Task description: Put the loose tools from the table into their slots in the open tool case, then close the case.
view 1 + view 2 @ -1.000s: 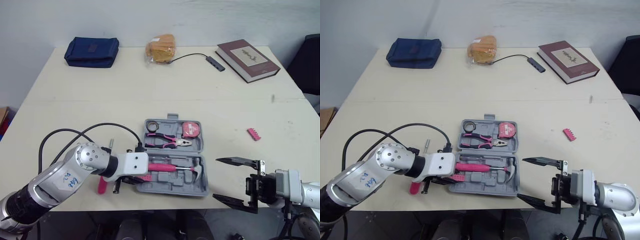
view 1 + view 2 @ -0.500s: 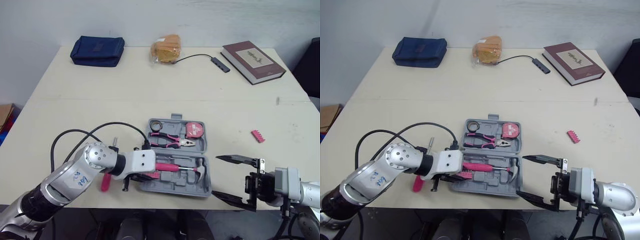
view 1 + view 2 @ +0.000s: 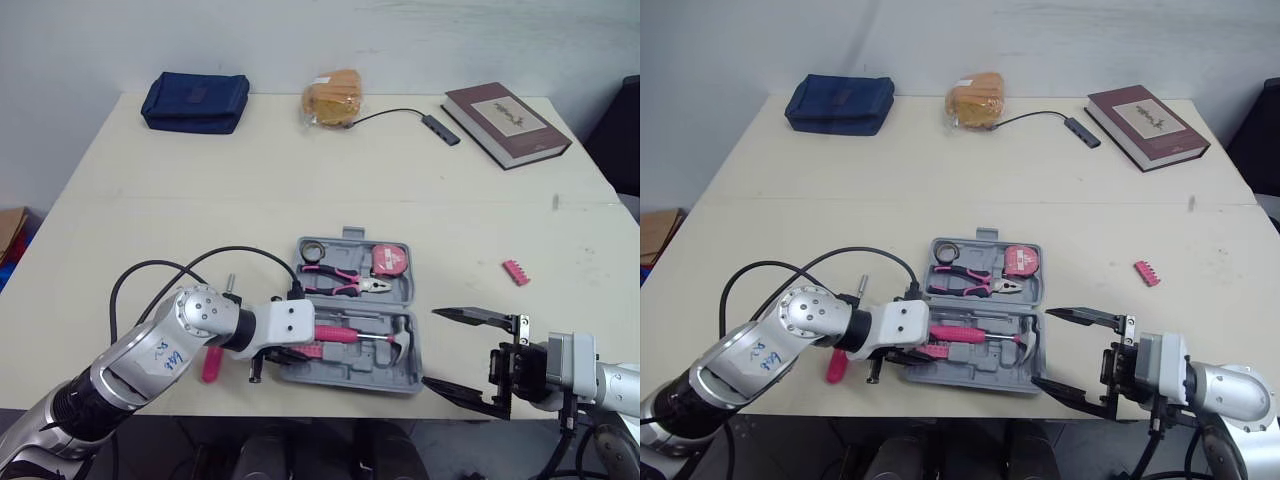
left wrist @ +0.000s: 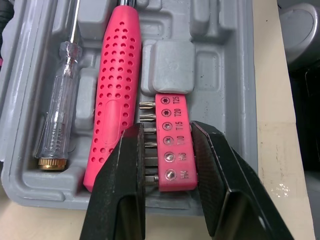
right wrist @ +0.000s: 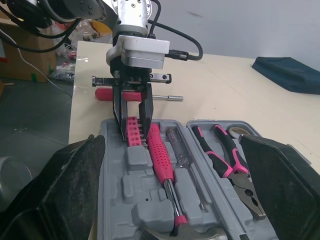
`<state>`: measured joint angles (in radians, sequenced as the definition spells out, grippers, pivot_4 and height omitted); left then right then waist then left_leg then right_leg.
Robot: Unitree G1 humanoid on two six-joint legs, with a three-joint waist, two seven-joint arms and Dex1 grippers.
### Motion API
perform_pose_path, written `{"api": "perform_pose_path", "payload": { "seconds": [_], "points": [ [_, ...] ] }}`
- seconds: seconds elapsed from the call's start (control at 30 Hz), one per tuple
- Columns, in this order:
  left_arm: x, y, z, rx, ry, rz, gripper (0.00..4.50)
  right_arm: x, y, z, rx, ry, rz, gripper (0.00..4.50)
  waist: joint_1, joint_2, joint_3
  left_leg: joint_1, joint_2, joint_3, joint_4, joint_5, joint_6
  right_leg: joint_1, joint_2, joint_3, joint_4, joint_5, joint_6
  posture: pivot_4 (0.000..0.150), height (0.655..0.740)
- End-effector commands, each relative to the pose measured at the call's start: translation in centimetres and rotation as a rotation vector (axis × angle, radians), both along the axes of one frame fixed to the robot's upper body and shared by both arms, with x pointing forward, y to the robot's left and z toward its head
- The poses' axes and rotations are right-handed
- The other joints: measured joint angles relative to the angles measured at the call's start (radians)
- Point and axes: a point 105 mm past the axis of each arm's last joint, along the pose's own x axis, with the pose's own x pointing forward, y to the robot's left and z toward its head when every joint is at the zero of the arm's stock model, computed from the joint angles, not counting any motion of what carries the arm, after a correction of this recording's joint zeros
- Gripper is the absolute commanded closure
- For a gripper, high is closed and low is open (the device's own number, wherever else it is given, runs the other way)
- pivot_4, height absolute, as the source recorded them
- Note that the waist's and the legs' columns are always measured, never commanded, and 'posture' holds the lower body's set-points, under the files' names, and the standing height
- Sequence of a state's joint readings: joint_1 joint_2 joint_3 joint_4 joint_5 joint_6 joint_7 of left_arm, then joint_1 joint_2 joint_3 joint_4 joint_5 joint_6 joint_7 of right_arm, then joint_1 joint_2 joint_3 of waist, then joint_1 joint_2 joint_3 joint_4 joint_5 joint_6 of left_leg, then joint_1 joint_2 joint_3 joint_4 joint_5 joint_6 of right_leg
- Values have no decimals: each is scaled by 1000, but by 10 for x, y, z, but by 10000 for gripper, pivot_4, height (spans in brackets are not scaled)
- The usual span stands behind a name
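Note:
The grey tool case lies open near the table's front edge. It holds pink pliers, a tape measure and a pink-handled hammer. At the case's front left corner my left gripper is shut on a pink bit holder, which rests in the case beside the pink handle and a clear tester screwdriver. A pink-handled screwdriver lies on the table left of the case. Another pink bit holder lies to the right. My right gripper stands open just right of the case.
Along the table's far side are a blue pouch, a bag of bread, a cabled USB hub and a dark red book. My left arm's black cable loops over the table left of the case.
The camera has shifted. My left gripper has edged a little further over the case's front left corner with the bit holder. The right gripper stays where it was.

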<state>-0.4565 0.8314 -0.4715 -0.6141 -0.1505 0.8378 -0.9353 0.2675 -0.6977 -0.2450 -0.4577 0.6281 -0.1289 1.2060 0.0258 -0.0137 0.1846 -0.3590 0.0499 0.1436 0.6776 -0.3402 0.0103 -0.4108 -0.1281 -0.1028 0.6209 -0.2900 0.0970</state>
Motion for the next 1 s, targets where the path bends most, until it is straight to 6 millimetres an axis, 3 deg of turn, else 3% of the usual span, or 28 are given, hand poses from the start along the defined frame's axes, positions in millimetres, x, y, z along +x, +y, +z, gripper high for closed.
{"api": "perform_pose_path", "payload": {
  "seconds": [0.03,0.17,0.43,0.47,0.53,0.57,0.6,0.77,1.0],
  "points": [
    [0,-4,4,-52,-14,-1,23744,-1,1,7,28,-15,-8,0,0,0,0,-1,0,0,1,0,0,0,0,0,0,0,0,1500,7400],
    [-8,-9,18,-126,-18,-65,6883,-2,4,9,42,-3,-2,0,-1,0,0,-2,0,-1,3,-1,2,0,-1,0,0,1,1,1500,7400],
    [-9,1,43,-225,-66,-107,6883,2,6,10,45,3,-1,0,-3,0,0,-2,1,-1,3,-1,2,0,-1,-1,0,1,1,1500,7400],
    [-7,1,45,-263,-86,-119,10816,2,6,10,46,3,-4,0,-2,0,0,-2,0,-1,3,-1,2,0,-1,-1,0,1,1,1500,7400],
    [-3,5,44,-311,-84,-113,14597,4,6,9,49,4,-11,0,-2,0,0,-2,0,-1,3,-1,2,0,-2,-1,0,1,1,1500,7400],
    [-2,8,41,-313,-70,-108,20469,4,6,9,50,5,-15,0,-2,0,0,-2,0,-1,4,-1,2,0,-1,-1,0,1,1,1500,7400],
    [-1,12,35,-285,-68,-118,22996,4,5,8,48,7,-18,0,-2,0,0,-2,0,-1,4,-1,2,0,-1,-1,0,1,1,1500,7400],
    [2,19,12,-208,-61,-133,44414,4,2,2,36,22,-35,0,-2,0,0,-2,0,0,4,-2,2,0,-1,-1,0,1,1,1500,7400],
    [0,21,-19,-116,-14,-126,44414,7,-2,-2,36,16,-59,0,-2,1,0,-2,0,0,4,-2,3,0,-2,-1,0,1,2,1500,7400]
  ]
}}
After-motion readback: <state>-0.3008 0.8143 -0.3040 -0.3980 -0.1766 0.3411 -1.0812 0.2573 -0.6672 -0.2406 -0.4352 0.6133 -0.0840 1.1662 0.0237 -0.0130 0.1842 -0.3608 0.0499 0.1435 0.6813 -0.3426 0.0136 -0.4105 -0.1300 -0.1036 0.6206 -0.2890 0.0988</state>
